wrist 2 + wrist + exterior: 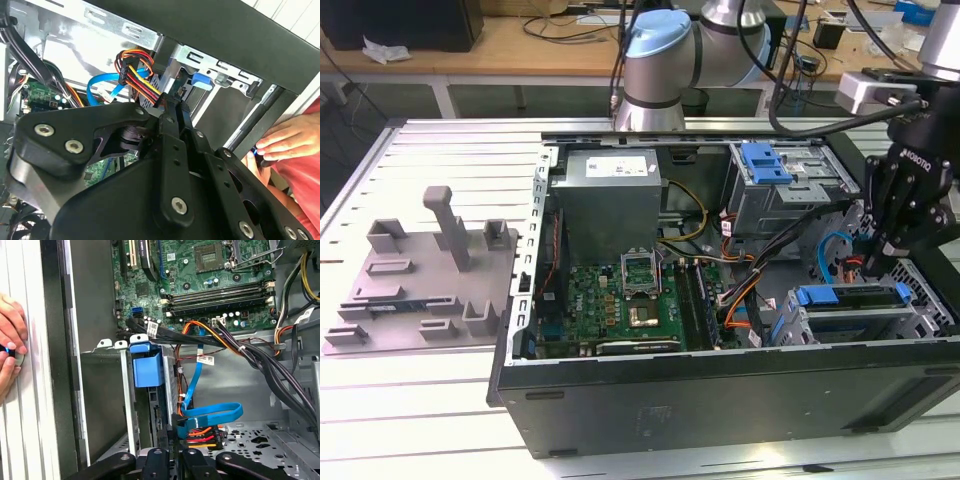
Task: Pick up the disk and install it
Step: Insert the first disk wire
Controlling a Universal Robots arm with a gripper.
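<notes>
One slatted table [420, 420] beneath the claw [873, 266]

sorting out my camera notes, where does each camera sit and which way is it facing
Exterior view: high off the arm, looking down into the open computer case on the slatted table; the arm shows behind it, the gripper at the exterior view's right.
First wrist view: on the arm behind the gripper, facing the motherboard across the disk in its drive cage.
Second wrist view: close behind the gripper, facing the drive cage and case wall.
Both wrist views share the disk, the orange-red cables and a person's hand.
</notes>
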